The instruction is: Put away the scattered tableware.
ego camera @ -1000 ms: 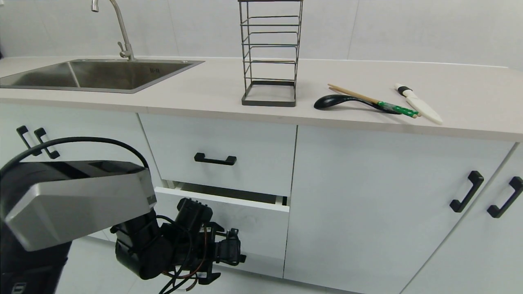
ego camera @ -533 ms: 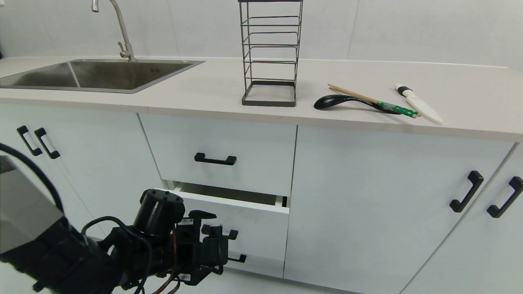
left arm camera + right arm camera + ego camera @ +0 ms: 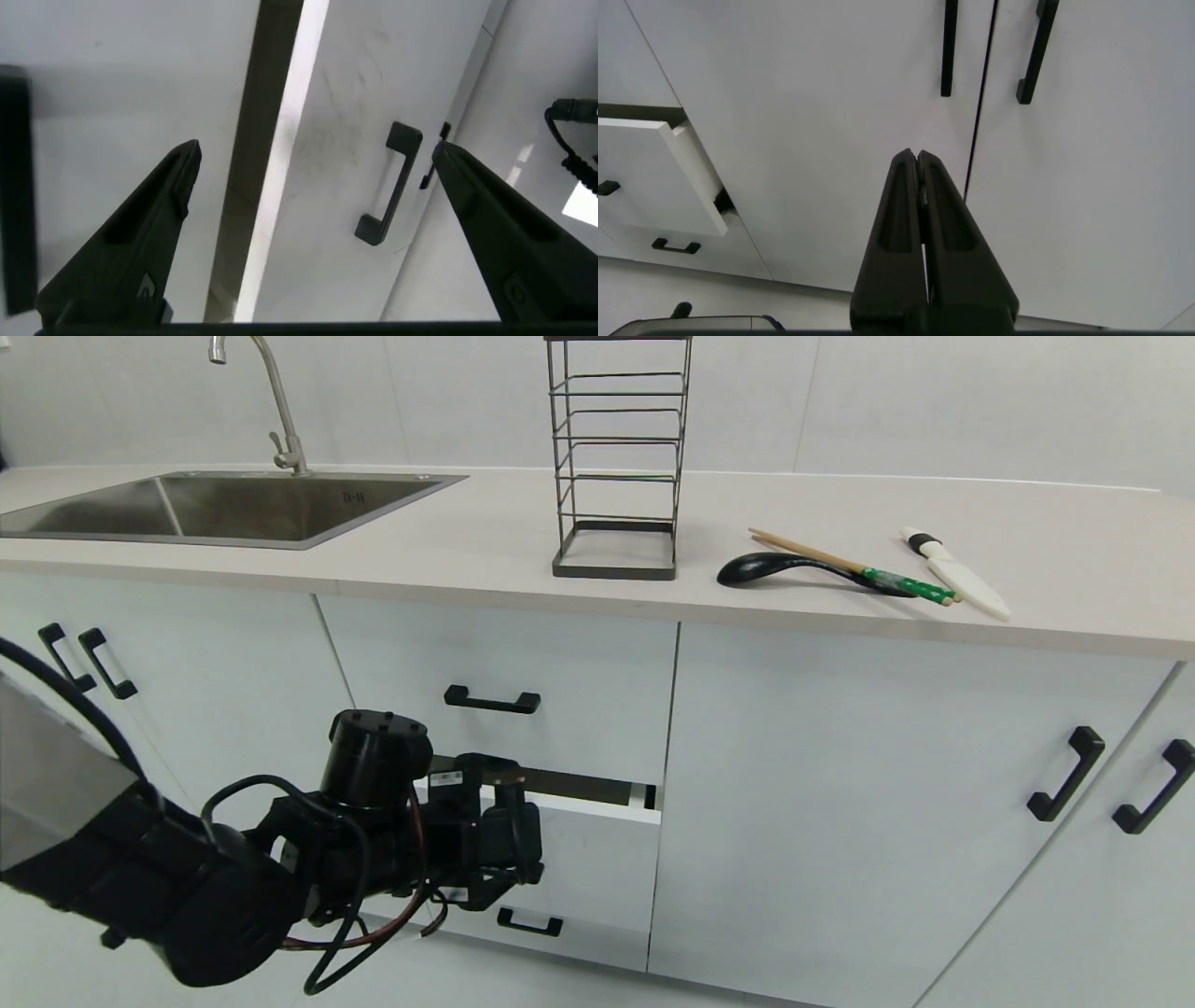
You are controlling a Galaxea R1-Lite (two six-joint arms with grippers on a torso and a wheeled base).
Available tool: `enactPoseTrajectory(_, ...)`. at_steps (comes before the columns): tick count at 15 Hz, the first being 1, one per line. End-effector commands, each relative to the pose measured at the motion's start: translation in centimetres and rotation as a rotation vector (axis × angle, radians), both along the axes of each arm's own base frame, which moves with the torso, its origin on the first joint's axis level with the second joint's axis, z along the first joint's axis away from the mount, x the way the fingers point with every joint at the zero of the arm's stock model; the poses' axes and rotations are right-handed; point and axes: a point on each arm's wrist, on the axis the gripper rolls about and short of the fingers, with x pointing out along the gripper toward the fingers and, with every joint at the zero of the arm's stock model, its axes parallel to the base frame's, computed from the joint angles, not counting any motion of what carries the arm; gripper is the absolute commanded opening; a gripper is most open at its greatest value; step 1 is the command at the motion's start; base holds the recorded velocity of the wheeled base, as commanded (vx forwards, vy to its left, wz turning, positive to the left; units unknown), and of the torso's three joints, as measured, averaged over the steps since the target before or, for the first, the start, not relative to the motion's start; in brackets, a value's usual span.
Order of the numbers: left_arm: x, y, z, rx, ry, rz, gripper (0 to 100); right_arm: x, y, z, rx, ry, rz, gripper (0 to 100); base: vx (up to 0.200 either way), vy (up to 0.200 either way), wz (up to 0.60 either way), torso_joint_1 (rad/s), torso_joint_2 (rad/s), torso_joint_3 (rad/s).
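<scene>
Tableware is noted scattered on the tabletop (image 3: 467,551), right of the wire rack (image 3: 613,565) and well apart from the sink (image 3: 280,499); its position is unchanged from the earlier frames.

Lower drawer (image 3: 588,859): found pulled partly out, with a dark gap above its front. The gap is as wide as a second ago.

Left claw (image 3: 316,154): seen spread wide, nothing held. It has been raised since the earlier frames, from the level of the drawer handle (image 3: 529,922) up to the drawer's top edge. The handle, covered by the claw before, is now exposed below it. In the left wrist view, the drawer's top edge and handle are framed between the two fingers, not touched.

Right claw (image 3: 918,154): fingers pressed together, nothing held, pointed at closed cabinet doors.

White knife (image 3: 962,579): laid flat, farthest right, black band near its far end.

Black spoon (image 3: 761,567): bowl toward the rack, handle running right.

Chopsticks (image 3: 812,553): laid across the spoon's handle, green ends just beside the knife.
</scene>
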Motion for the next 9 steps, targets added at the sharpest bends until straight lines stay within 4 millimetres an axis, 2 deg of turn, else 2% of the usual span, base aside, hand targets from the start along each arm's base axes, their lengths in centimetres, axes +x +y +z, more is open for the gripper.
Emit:
enactPoseTrajectory(1, 1.3, -0.7, -2.4, 0.017, 0.063, 0.013, 100, 0.0, 0.0, 0.0, 0.0, 0.001, 0.0, 0, 0.0, 0.0, 0.0, 0.0, 0.0, 0.0)
enactPoseTrajectory(2, 1.3, -0.7, -2.4, 0.017, 0.063, 0.013, 100, 0.0, 0.0, 0.0, 0.0, 0.001, 0.0, 0, 0.0, 0.0, 0.0, 0.0, 0.0, 0.0)
enactPoseTrajectory(4, 2.0, -1.1, -3.6, 0.006, 0.105, 0.038, 100, 0.0, 0.0, 0.0, 0.0, 0.003, 0.0, 0, 0.0, 0.0, 0.0, 0.0, 0.0, 0.0)
enactPoseTrajectory(9, 2.5, -1.3, -4.5, 0.013, 0.11, 0.041, 100, 0.0, 0.0, 0.0, 0.0, 0.003, 0.0, 0, 0.0, 0.0, 0.0, 0.0, 0.0, 0.0)
